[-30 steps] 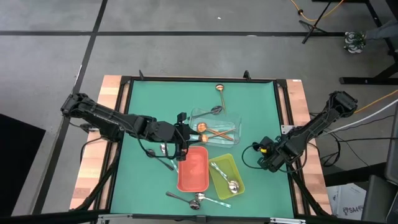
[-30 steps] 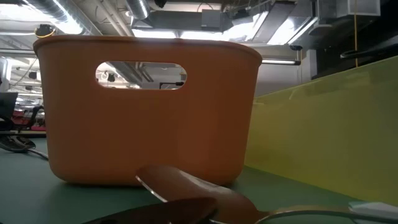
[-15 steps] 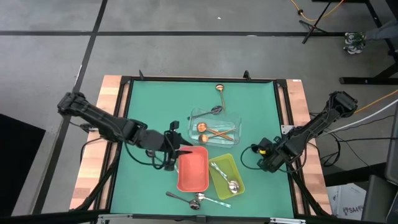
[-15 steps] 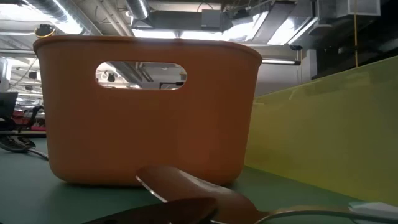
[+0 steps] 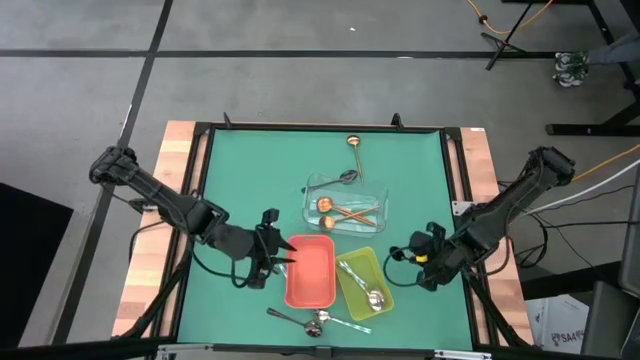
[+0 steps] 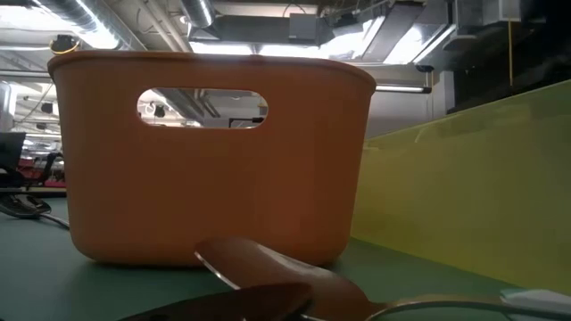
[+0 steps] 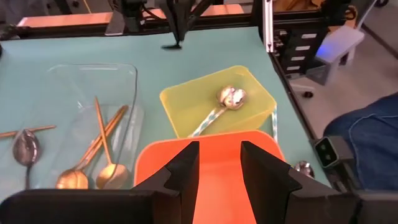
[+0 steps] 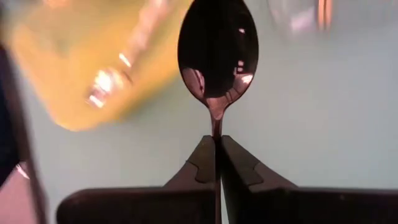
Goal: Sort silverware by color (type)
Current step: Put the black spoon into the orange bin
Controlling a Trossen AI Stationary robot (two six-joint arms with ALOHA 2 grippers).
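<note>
My right gripper (image 5: 420, 268) hovers right of the yellow tray (image 5: 375, 262), shut on a dark spoon (image 8: 217, 53). The left gripper (image 5: 287, 250) stands open at the red tray's (image 5: 310, 272) left wall, nothing between its fingers (image 7: 217, 165). A silver spoon (image 7: 229, 98) lies in the yellow tray, and copper spoons (image 7: 99, 140) lie in the clear tray (image 5: 378, 196). One dark spoon (image 5: 345, 177) leans on the clear tray's far rim. A copper spoon (image 5: 353, 143) lies near the far edge. More spoons (image 5: 315, 322) lie by the near edge. My right gripper pinches the dark spoon's handle just behind the bowl (image 8: 216, 127) between its two fingertips. The handle runs along the fingers and the bowl sticks out ahead of them. The spoon is lifted clear of the mat.
The red and yellow trays stand side by side near the front, with the clear tray behind them. In the low view the red tray's wall (image 6: 210, 160) and the yellow tray's wall (image 6: 464, 178) fill the picture. Bare green mat (image 5: 420, 180) lies at the right and far left.
My left gripper has swung from the clear tray's near-left corner toward the table's near-left, ending beside the red tray's left wall, still open. My right gripper has risen and rolled, shifting slightly toward the yellow tray.
</note>
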